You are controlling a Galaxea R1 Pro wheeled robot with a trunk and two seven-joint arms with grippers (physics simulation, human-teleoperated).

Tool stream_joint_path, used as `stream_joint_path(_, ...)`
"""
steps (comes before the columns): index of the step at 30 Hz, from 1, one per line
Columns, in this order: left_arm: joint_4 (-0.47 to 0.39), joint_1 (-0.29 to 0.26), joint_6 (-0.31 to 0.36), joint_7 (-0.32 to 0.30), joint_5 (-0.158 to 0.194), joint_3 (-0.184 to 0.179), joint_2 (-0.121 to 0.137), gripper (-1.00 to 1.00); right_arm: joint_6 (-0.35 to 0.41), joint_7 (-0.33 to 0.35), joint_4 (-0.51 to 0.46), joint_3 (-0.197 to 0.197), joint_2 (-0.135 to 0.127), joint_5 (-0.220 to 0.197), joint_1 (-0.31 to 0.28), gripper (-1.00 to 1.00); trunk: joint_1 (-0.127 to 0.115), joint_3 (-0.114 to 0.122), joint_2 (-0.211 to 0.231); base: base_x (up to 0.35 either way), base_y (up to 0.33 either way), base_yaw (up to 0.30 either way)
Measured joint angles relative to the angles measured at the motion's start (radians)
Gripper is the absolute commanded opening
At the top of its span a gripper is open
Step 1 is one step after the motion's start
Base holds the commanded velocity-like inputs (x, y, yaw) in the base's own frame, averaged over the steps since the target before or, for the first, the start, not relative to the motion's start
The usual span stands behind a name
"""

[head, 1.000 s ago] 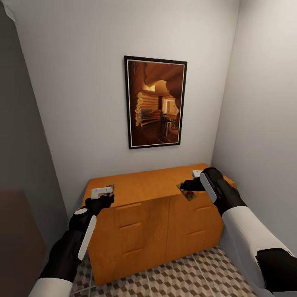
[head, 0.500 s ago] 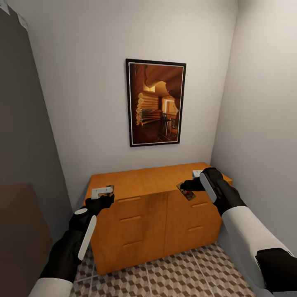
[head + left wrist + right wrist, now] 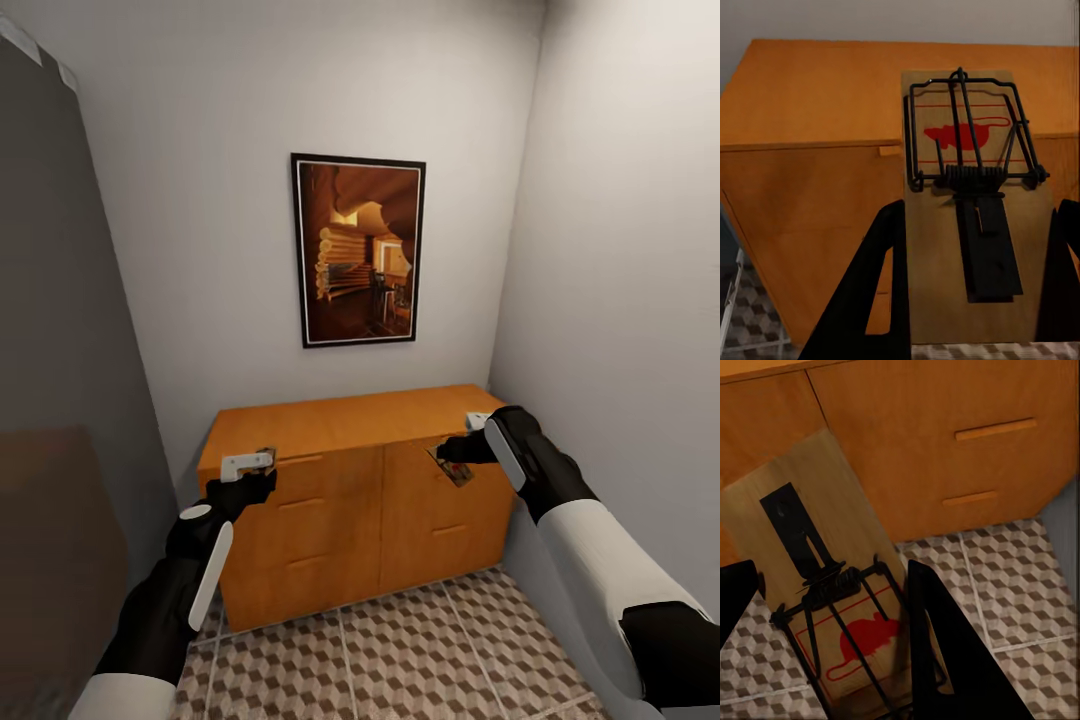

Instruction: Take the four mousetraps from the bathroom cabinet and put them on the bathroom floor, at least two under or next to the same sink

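Note:
The orange-brown cabinet (image 3: 350,480) stands against the far wall under a framed picture. My left gripper (image 3: 258,476) is shut on a mousetrap (image 3: 264,457), held in front of the cabinet's left end. The left wrist view shows that mousetrap (image 3: 975,210), a tan board with black wire and a red mouse print, between the black fingers (image 3: 881,285). My right gripper (image 3: 450,452) is shut on a second mousetrap (image 3: 455,468), held before the cabinet's right drawers. The right wrist view shows this mousetrap (image 3: 817,585) above the bathroom floor (image 3: 1020,585), with the cabinet (image 3: 945,442) beyond it.
A dark framed picture (image 3: 358,250) hangs above the cabinet. White walls close in at the back and right (image 3: 630,300). A grey panel (image 3: 50,350) stands at the left. Cube-patterned floor tiles (image 3: 400,660) spread in front of the cabinet.
The whole view has drawn back and turned a little, so the cabinet looks smaller and more floor shows. Both grippers keep their mousetraps in the same poses.

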Motion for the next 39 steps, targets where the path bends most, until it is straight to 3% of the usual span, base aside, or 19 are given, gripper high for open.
stream_joint_path(7,-0.003,0.0,0.0,0.0,0.001,0.0,0.002,-1.0,0.0,-0.001,0.0,0.0,-0.002,0.001,0.0,-1.0,0.0,0.0,0.0,-0.291,-0.178,0.03)
stream_joint_path(18,-0.002,0.0,0.0,0.0,0.002,0.0,0.002,-1.0,0.0,-0.001,0.001,0.0,-0.005,0.0,0.0,-1.0,0.0,0.0,0.0,-0.292,-0.176,0.218)
stream_joint_path(39,-0.004,0.0,0.001,0.0,0.003,0.001,0.002,-1.0,0.0,-0.002,0.003,0.0,-0.004,0.0,0.0,-1.0,0.0,0.0,0.0,-0.307,-0.121,0.014)
